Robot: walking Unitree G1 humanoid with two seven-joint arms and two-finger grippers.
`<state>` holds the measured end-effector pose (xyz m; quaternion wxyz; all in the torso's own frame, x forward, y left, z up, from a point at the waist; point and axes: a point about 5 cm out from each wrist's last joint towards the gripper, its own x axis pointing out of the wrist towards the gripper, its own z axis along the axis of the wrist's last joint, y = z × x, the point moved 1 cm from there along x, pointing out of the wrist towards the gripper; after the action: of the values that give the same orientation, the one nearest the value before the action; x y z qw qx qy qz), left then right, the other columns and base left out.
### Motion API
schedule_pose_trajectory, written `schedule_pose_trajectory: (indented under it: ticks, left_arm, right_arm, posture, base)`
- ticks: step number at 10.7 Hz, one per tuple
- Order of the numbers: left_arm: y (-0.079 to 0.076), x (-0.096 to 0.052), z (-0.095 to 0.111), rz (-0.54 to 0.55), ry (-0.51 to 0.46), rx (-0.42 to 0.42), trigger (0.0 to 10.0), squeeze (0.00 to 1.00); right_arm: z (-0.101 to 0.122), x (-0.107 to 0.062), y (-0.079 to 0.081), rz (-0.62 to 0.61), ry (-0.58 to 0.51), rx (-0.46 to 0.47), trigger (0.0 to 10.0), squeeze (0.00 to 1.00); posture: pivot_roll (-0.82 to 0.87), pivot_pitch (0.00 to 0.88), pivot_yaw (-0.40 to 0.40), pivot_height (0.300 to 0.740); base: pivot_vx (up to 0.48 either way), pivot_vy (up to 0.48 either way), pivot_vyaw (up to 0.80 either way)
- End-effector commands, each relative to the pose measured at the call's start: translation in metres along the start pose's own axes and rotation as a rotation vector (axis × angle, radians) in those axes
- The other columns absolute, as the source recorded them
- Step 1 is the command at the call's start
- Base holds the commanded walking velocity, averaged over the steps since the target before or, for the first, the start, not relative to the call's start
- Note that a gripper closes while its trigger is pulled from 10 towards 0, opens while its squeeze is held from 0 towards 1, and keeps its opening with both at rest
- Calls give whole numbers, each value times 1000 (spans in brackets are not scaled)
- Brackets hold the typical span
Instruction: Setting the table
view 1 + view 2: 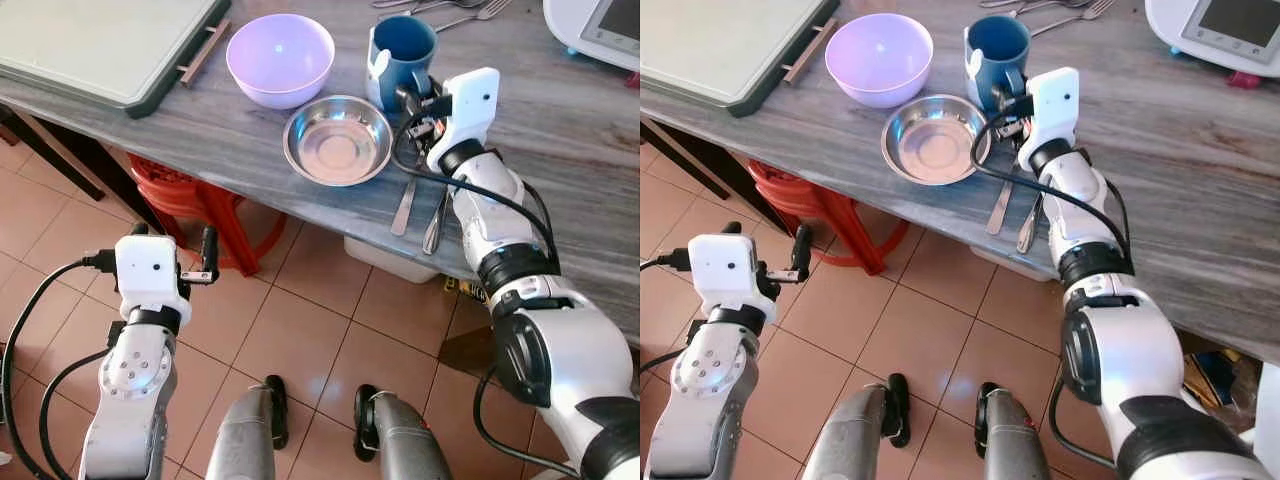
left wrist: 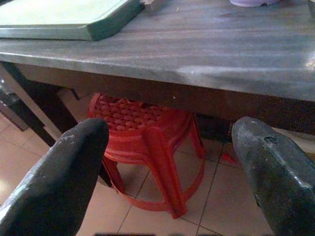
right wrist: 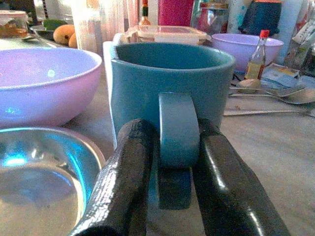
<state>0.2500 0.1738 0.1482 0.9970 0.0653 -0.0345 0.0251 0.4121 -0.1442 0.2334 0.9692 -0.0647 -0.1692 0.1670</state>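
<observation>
Toward the upper middle of the left eye view, the right gripper (image 1: pixel 418 105) reaches over the grey wooden table (image 1: pixel 560 150) to the blue mug (image 1: pixel 402 55), which stands just right of the lilac bowl (image 1: pixel 280 58) and just above the steel dish (image 1: pixel 338 140). A table knife (image 1: pixel 404 205) and a spoon (image 1: pixel 437 220) lie near the table's front edge under the forearm. At lower left the left gripper (image 1: pixel 172 245) hangs over the tiled floor, beside a red plastic stool (image 1: pixel 195 200).

Across the left wrist view, its two fingers (image 2: pixel 59 182) are spread wide with nothing between them, facing the stool under the table edge.

Right wrist view: the black fingers (image 3: pixel 123 182) sit on either side of the mug's handle (image 3: pixel 178 130), pressed against it, so the jaws are pinching the handle while the mug rests on the table.

The step in hand looks like gripping the mug to place it. Next comes a steady lift clear of the dish and bowl, keeping the mug upright.
</observation>
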Motion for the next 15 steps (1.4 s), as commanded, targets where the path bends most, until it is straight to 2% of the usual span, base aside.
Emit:
schedule_pose_trajectory:
  ticks: [1, 7, 9, 11, 12, 13, 14, 15]
  left_arm:
    - [2, -3, -1, 8, 12, 8, 10000, 0]
    - [-5, 8, -2, 23, -9, -26, 10000, 0]
    - [-3, 15, -1, 64, -34, -42, 10000, 0]
    - [-7, 22, -7, 89, -24, -82, 10000, 0]
    - [-9, 23, -8, 95, -28, -80, 10000, 0]
    - [-9, 23, -12, 112, -36, -82, 10000, 0]
    - [-7, 21, -17, 129, -28, -78, 10000, 0]
    - [-5, 18, -21, 138, -19, -77, 10000, 0]
  right_arm:
    - [4, 1, -2, -2, -22, -2, 10000, 1000]
    - [21, -9, -11, 3, -151, -65, 10000, 1000]
    - [18, -29, -9, -43, -190, -51, 10000, 1000]
    - [6, -59, -2, -101, -167, -34, 10000, 1000]
    - [3, -65, 3, -95, -157, -37, 10000, 1000]
    - [-3, -81, 15, -104, -120, -20, 10000, 1000]
    - [-8, -94, 23, -114, -90, -22, 10000, 863]
    - [-13, -102, 27, -122, -69, -26, 10000, 0]
  posture:
    - [158, 318, 48, 740]
    - [103, 278, 12, 740]
    - [65, 231, -15, 740]
    - [21, 198, -30, 740]
    - [18, 187, -34, 740]
    - [13, 168, -42, 740]
    - [11, 131, -39, 740]
    - [9, 108, -37, 740]
  base:
    - [0, 0, 0]
    - [0, 0, 0]
    - [0, 0, 0]
    - [0, 0, 0]
    - [0, 0, 0]
    - [0, 0, 0]
    - [0, 0, 0]
    - [0, 0, 0]
